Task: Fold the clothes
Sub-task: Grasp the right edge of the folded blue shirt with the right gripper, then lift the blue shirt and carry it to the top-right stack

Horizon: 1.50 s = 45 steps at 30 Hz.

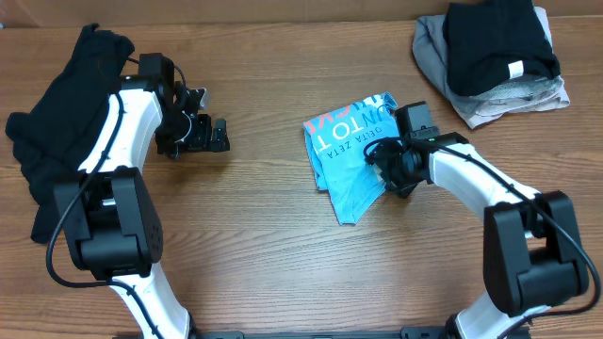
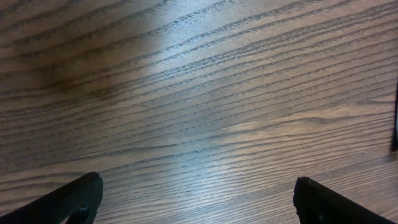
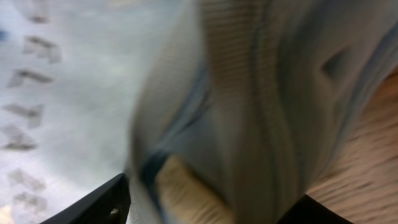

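1. Right jaws sit on the light blue T-shirt (image 1: 344, 155), covering part of its lettering; blur hides whether they grip.
2. Left jaws gape over the desk (image 2: 199, 93), well apart.

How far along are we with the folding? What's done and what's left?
Done, it seems: a black garment lies folded on a grey garment, far right. In hand: the light blue T-shirt, partly folded, with the right gripper at its right edge, fabric between its fingers; grip unclear. Left: the crumpled black heap at the table's left; the left gripper hangs open over bare wood.
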Each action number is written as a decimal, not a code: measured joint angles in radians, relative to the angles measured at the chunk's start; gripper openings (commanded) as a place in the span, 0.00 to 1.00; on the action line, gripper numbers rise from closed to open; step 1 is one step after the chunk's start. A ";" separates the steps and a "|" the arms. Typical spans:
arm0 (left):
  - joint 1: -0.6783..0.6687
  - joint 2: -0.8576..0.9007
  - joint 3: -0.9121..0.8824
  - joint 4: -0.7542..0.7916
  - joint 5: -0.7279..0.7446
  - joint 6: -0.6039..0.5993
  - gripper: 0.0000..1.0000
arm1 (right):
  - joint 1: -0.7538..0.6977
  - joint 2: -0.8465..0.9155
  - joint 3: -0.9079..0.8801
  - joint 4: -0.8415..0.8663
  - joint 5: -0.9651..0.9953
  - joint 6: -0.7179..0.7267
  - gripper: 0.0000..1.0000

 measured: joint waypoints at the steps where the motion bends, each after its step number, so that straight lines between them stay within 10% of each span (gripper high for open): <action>1: 0.000 0.000 0.000 0.000 0.000 0.000 1.00 | 0.000 0.009 0.003 0.001 0.007 -0.007 0.71; 7: 0.000 0.000 0.000 -0.001 0.000 0.000 1.00 | 0.008 0.045 0.024 0.061 0.014 -0.046 0.65; 13: 0.000 0.000 0.000 -0.002 0.000 0.000 1.00 | 0.006 0.109 0.060 0.143 0.002 -0.125 0.04; 45: 0.000 0.000 0.000 -0.006 0.000 -0.005 1.00 | -0.165 -0.053 0.447 -0.019 -0.451 -0.383 0.04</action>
